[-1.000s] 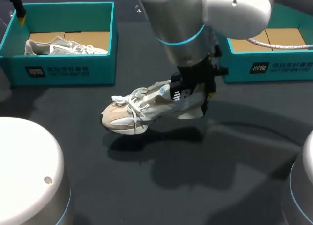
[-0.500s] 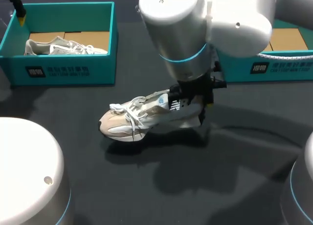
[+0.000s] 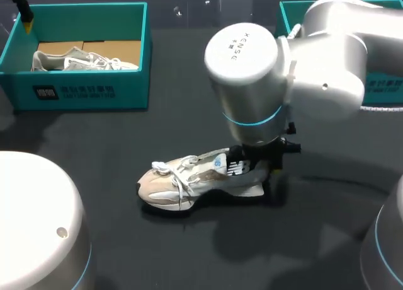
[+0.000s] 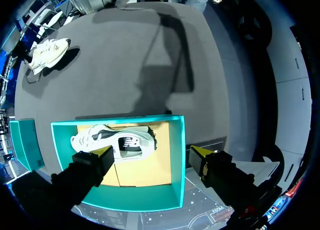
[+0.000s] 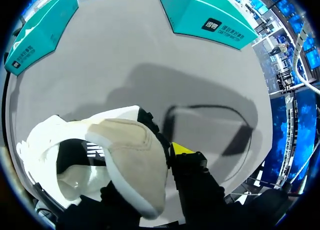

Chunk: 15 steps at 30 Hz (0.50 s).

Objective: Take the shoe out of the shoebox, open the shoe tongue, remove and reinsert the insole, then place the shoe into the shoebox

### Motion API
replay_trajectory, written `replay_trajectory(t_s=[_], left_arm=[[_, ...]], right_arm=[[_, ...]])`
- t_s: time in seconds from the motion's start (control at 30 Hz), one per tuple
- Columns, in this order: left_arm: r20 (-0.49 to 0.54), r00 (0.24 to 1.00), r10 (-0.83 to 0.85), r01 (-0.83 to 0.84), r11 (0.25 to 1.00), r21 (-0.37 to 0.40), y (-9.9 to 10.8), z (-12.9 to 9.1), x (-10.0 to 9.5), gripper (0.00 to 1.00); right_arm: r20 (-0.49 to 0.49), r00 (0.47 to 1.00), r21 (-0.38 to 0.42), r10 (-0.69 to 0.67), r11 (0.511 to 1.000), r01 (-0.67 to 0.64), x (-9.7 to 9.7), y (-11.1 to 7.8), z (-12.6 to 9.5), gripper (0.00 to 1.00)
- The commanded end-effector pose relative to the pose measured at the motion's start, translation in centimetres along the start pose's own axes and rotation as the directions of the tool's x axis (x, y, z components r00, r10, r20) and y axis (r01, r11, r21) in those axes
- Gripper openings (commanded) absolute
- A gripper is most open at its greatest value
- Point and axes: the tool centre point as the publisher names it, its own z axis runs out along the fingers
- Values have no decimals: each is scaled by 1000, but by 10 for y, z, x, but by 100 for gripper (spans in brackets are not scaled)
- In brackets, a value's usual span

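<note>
R gripper [image 3: 263,168] clamped on heel of shoe [image 3: 189,183], which is on or just off table [image 3: 126,239], near its middle. L gripper [image 4: 152,155] fingers wide apart, above box [image 4: 176,140] w/ 2nd shoe [image 4: 112,140].

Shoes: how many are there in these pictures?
2. The beige shoe sits mid-table, heel held by the right gripper. The white shoe lies in the left shoebox. The right shoebox is mostly hidden by the arm; more may be inside.
</note>
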Motion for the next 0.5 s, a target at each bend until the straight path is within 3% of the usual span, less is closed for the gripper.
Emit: replay_trajectory(t_s=[0.03,0.5], left_arm=[[-1,1000,1,-1,1000,-2,0,0,0,100],[-1,1000,1,-1,1000,-2,0,0,0,100]], right_arm=[[-44,999,0,18,1000,-18,-5,-5,15,0],[-87,996,71,36,997,-29,-13,4,44,0]])
